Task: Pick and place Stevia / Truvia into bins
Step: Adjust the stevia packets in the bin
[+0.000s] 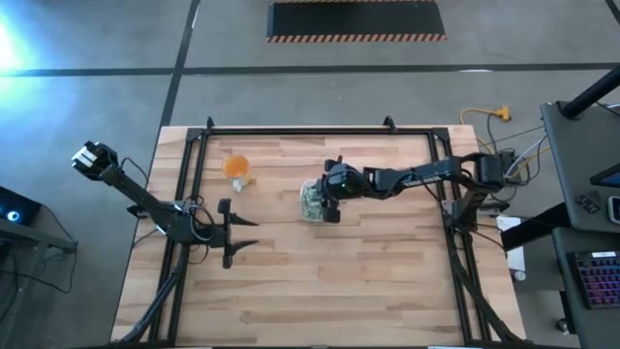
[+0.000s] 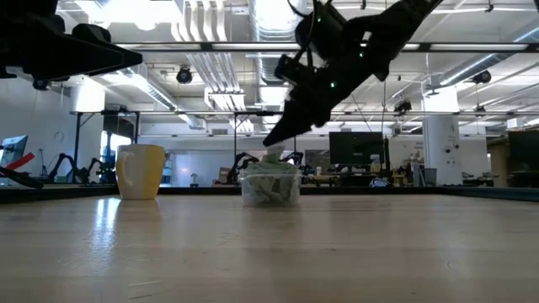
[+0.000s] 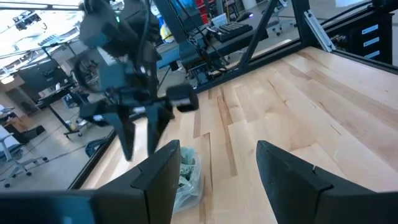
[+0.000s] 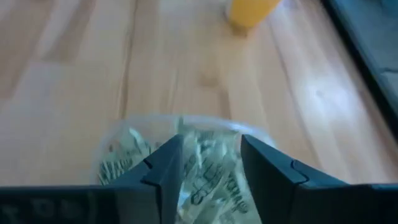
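Near the middle of the wooden table (image 1: 368,281), the right gripper (image 1: 327,201) hangs directly over the clear container (image 1: 313,203), its 2 fingers spread apart with nothing pinched between them. From the right wrist view the fingers (image 4: 163,168) frame the container's far rim, and green and white sachets (image 4: 208,168) show heaped inside; the printing on them is blurred and cannot be read, and the near half of the container is cut off by the fingers and the picture's edge. From table height the fingertips point down toward the container's mouth and stand just above the heap; whether they touch the top sachets cannot be told. The container's clear wall shows the pile filling it most of the way up, but the sachets cannot be counted.

Off toward the table's left side, the left gripper (image 1: 235,236) waits well apart from the container, its fingers spread wide and empty. Its wrist view catches only part of the container behind 1 finger, with the right arm's gripper above it.

An orange cup (image 1: 236,167) stands near the table's far left part, well apart from the container; a small pale thing just beside it is too small to identify. The low view shows the cup upright, left of the container
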`<state>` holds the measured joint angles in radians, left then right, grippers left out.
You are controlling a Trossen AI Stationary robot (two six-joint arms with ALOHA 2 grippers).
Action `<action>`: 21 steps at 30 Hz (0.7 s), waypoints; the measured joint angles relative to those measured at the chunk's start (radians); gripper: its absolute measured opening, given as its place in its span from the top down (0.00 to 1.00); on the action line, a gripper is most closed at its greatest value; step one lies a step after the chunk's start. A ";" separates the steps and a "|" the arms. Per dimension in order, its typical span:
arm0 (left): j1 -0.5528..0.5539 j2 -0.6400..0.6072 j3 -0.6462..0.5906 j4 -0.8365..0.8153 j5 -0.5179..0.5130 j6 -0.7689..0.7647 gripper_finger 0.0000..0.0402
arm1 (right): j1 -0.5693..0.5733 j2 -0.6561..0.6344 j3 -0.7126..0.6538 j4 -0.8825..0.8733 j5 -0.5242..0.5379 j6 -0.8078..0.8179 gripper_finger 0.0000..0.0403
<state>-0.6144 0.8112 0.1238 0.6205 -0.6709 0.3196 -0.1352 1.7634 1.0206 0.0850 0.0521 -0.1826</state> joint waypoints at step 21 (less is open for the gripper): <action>0.000 0.000 -0.007 -0.001 0.000 -0.002 0.51 | -0.003 0.181 0.103 -0.132 -0.007 0.030 0.74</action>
<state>-0.6144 0.8116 0.1164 0.6193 -0.6712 0.3175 -0.1379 1.9442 1.1234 -0.0467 0.0448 -0.1526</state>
